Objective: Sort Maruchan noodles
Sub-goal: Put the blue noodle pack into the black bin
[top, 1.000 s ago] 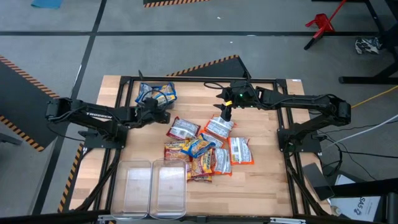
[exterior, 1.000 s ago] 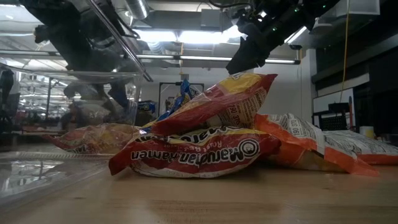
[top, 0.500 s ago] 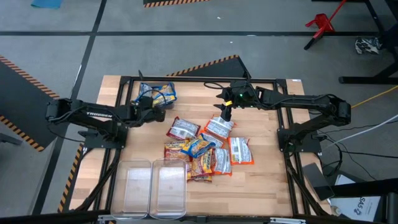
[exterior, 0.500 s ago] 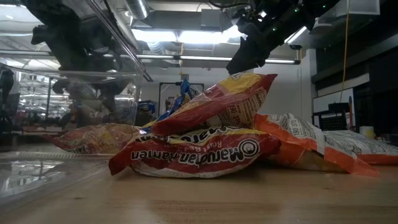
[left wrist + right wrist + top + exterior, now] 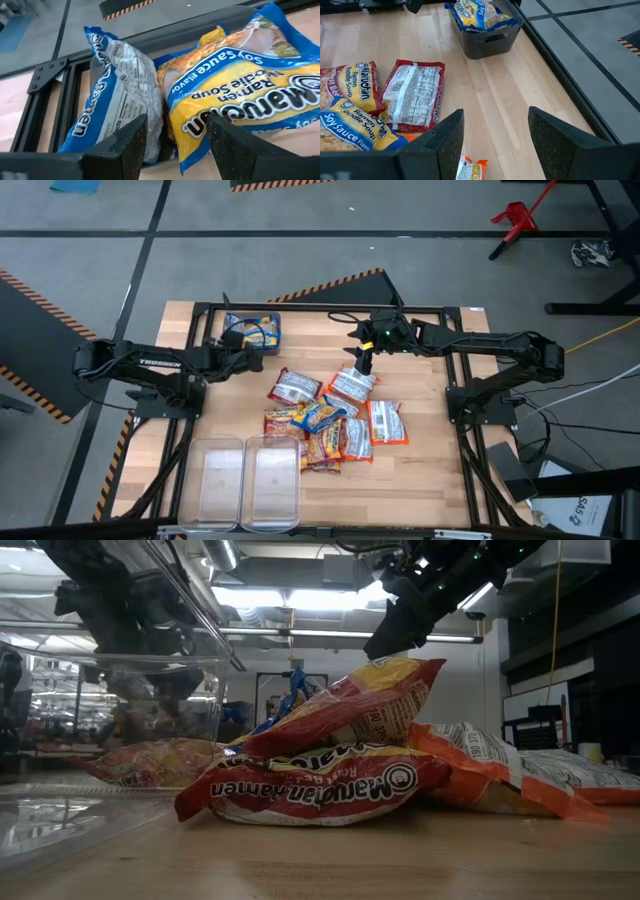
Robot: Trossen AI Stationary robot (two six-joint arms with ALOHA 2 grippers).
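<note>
The left hand (image 5: 255, 358) is hovering at the far left part of the wooden tabletop (image 5: 420, 470), just beside a small dark bin (image 5: 487, 39) that is holding at least three blue-and-yellow packets (image 5: 240, 95). Its fingers (image 5: 131, 142) are standing apart with nothing between them; in the left wrist view two of the blue packets are lying side by side just beyond the fingertips, one showing its printed front, the other (image 5: 120, 95) turned on edge showing its silver back.

The right hand (image 5: 364, 364) is hanging over the far edge of the loose pile of noodle packets (image 5: 330, 420) in the middle of the tabletop. Its fingers (image 5: 447, 137) are also parted and holding nothing, and they are poised above an orange-and-white packet (image 5: 351, 387); they are not touching it. In the right wrist view a red packet (image 5: 415, 92) is lying back side up, next to a red-and-yellow one (image 5: 360, 87) and a blue soy-sauce one (image 5: 347, 130).

The rest of the pile is spreading toward the near side, red, orange and blue packets overlapping one another. In the low view a red packet (image 5: 315, 785) is lying flat in front, with another one (image 5: 350, 705) tilted on top of it.

Two clear bins (image 5: 250, 480) are sitting side by side at the near left edge of the tabletop, apart from the pile
</note>
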